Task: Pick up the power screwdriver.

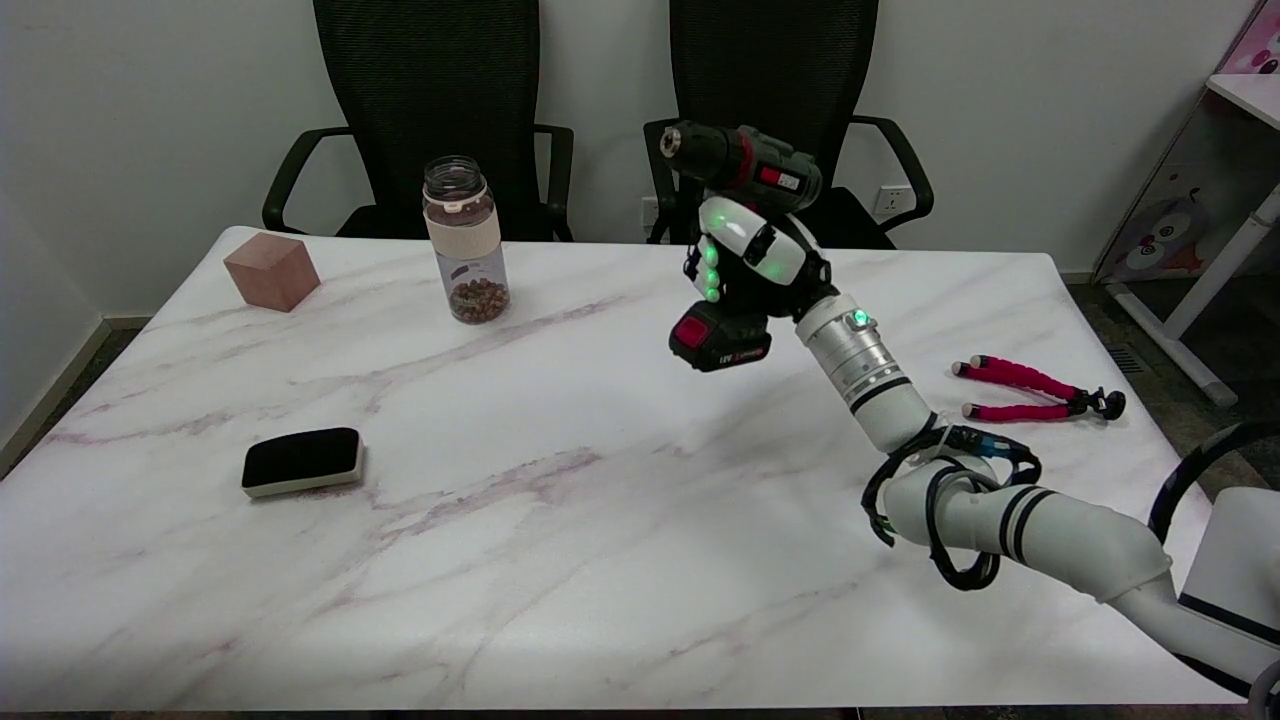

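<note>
Table (560, 560): white marble-patterned top with pinkish-grey veins, filling the lower part of the head view; its near edge runs along the bottom of the picture
Right arm (1000, 515): white, reaching in from the lower right, with black cables looped around the joint near its bend and a silver-grey wrist section carrying a small green light
Right hand (752, 250): black and white with green lights glowing on the fingers, wrapped around the handle of the power screwdriver and holding it in the air
Power screwdriver (745, 165): dark body with red accents, held upright above the far middle of the table; its chuck points toward the picture's left, and its black-and-red battery base hangs below the hand, clear of the tabletop
Eraser (302, 461): black pad on a white base, lying flat on the near left part of the table
Jar (465, 240): clear, standing upright on the far left half, with a pale band round its upper body and brown pieces in the bottom
Block (271, 270): pinkish-brown cube near the far left corner, left of the jar and apart from it
Tripod (1035, 390): small, with red bendy legs and a black head, lying on its side near the right edge
Chairs (425, 110): two black mesh office chairs behind the far edge, against a white wall
</note>
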Motion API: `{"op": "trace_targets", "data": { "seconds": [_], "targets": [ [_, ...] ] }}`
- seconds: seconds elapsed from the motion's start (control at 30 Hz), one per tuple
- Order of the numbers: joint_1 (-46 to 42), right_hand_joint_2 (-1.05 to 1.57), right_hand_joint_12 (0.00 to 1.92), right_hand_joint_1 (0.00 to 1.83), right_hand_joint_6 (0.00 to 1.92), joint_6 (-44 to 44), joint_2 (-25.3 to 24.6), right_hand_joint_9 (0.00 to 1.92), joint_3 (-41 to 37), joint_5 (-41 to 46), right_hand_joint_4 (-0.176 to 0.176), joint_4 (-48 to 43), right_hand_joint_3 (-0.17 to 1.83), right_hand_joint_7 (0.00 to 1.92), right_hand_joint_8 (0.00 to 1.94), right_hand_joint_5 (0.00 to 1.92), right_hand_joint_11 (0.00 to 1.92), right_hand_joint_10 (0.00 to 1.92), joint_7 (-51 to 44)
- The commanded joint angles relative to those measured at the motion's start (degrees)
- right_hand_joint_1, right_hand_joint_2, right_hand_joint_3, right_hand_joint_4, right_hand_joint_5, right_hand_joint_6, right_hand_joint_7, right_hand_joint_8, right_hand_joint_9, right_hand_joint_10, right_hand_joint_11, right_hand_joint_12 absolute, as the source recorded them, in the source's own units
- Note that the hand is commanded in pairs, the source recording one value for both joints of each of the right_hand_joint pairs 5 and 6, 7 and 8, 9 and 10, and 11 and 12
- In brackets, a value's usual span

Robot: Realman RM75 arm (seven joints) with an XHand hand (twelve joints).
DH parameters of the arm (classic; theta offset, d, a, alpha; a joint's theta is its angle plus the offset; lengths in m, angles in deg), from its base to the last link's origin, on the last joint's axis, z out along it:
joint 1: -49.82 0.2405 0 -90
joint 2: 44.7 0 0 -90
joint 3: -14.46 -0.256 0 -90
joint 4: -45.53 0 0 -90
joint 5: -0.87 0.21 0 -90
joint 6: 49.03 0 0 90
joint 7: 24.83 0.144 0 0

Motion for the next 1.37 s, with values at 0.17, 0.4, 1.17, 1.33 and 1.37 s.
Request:
{"op": "trace_targets", "data": {
  "seconds": [0.17, 0.4, 1.17, 1.33, 1.37],
  "targets": [
    [4.0, 0.97, 1.91, 0.87, 1.76, 3.3, 3.1, 1.91, -2.9, 0.0, 0.176, 5.8, 0.79, 1.76, 1.76, 1.76, 1.91, 1.91, -2.9],
    [4.2, 0.97, 1.92, 0.87, 1.76, 2.8, 3.5, 1.91, -3.1, 0.0, 0.176, 7.1, 0.80, 1.76, 1.76, 1.76, 1.92, 1.91, -4.9],
    [1.5, 0.95, 1.92, 0.86, 1.76, 2.1, 3.6, 1.92, -1.6, 0.1, 0.176, 10.5, 0.81, 1.76, 1.76, 1.76, 1.92, 1.92, -7.6],
    [0.6, 0.94, 1.92, 0.86, 1.76, 2.1, 3.7, 1.92, -1.6, 0.1, 0.176, 13.2, 0.82, 1.76, 1.76, 1.76, 1.92, 1.92, -8.7],
    [0.3, 0.94, 1.92, 0.86, 1.76, 2.1, 3.7, 1.92, -1.6, 0.1, 0.176, 13.8, 0.82, 1.76, 1.76, 1.76, 1.92, 1.92, -9.7]
  ]
}}
